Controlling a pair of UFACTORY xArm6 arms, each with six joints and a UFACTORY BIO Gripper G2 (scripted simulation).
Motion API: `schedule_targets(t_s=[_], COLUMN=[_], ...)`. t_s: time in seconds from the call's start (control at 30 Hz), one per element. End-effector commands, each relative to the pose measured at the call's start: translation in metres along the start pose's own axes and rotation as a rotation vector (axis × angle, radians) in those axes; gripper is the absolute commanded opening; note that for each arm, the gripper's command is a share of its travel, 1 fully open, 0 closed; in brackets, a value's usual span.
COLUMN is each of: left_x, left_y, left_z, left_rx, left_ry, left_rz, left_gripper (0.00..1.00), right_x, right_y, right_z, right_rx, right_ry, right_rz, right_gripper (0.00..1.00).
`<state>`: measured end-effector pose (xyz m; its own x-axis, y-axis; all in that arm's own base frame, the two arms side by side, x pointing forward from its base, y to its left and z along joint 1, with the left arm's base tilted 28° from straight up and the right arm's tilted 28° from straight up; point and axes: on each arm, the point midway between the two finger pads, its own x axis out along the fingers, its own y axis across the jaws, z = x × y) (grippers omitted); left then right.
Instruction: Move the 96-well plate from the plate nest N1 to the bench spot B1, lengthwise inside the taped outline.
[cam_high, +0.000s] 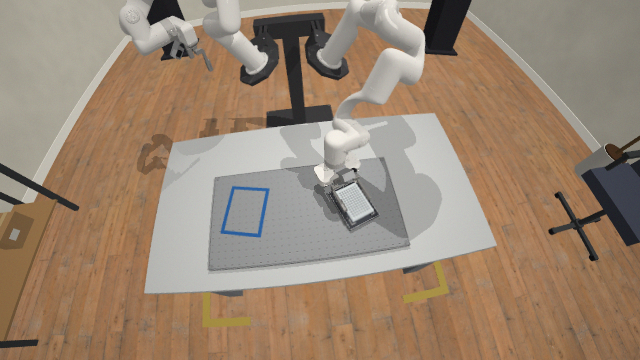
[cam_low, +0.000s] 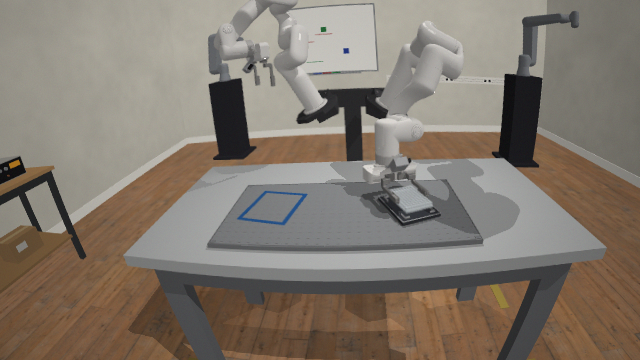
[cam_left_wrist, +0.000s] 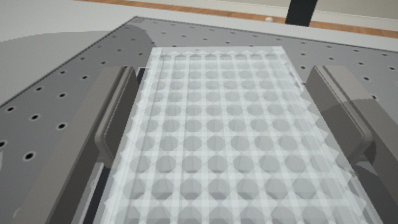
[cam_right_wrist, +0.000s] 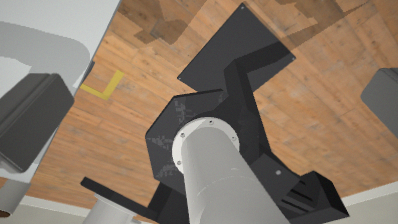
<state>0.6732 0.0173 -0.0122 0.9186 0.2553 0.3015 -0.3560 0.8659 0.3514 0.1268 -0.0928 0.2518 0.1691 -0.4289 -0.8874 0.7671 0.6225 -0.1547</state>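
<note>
1. My left gripper (cam_high: 349, 191) (cam_low: 409, 193) (cam_left_wrist: 229, 112) is pinching the 96-well plate (cam_high: 355, 204) (cam_low: 413, 200) (cam_left_wrist: 215, 142) by its sides, just above the nest N1 (cam_high: 353, 226) (cam_low: 420, 219).
2. My right gripper (cam_high: 194, 61) (cam_low: 265, 83) (cam_right_wrist: 210, 107) is spread, away from the table (cam_high: 175, 270) (cam_low: 325, 270).

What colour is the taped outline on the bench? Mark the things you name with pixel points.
Blue (cam_high: 265, 212) (cam_low: 295, 209); the top view shows it best.

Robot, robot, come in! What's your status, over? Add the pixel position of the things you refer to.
Left gripper (cam_high: 345, 189) (cam_low: 408, 192) (cam_left_wrist: 235, 115) shut on 96-well plate (cam_high: 355, 202) (cam_low: 411, 198) (cam_left_wrist: 217, 145), just above nest (cam_high: 352, 228) (cam_low: 420, 218). Right gripper (cam_high: 194, 59) (cam_low: 265, 83) (cam_right_wrist: 212, 107) open, off table. Nothing seen inside blue outline (cam_high: 241, 234) (cam_low: 262, 221).
</note>
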Motion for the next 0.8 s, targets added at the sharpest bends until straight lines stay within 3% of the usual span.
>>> schedule_targets(t_s=[0.0, 0.47, 0.77], left_x=[0.001, 0.001, 0.001], left_y=[0.000, 0.000, 0.000], left_z=[0.005, 0.009, 0.023], left_rx=[-0.002, -0.002, -0.002], left_ry=[-0.003, -0.003, -0.003], left_rz=[0.000, 0.000, 0.000], left_gripper=[0.00, 0.00, 0.00], right_x=[-0.001, -0.001, -0.001], right_y=[0.000, 0.000, 0.000], right_z=[0.001, 0.001, 0.001], right_rx=[0.000, 0.000, 0.000], right_ry=[-0.002, -0.002, -0.002], right_rz=[0.001, 0.001, 0.001], right_gripper=[1.00, 1.00, 1.00])
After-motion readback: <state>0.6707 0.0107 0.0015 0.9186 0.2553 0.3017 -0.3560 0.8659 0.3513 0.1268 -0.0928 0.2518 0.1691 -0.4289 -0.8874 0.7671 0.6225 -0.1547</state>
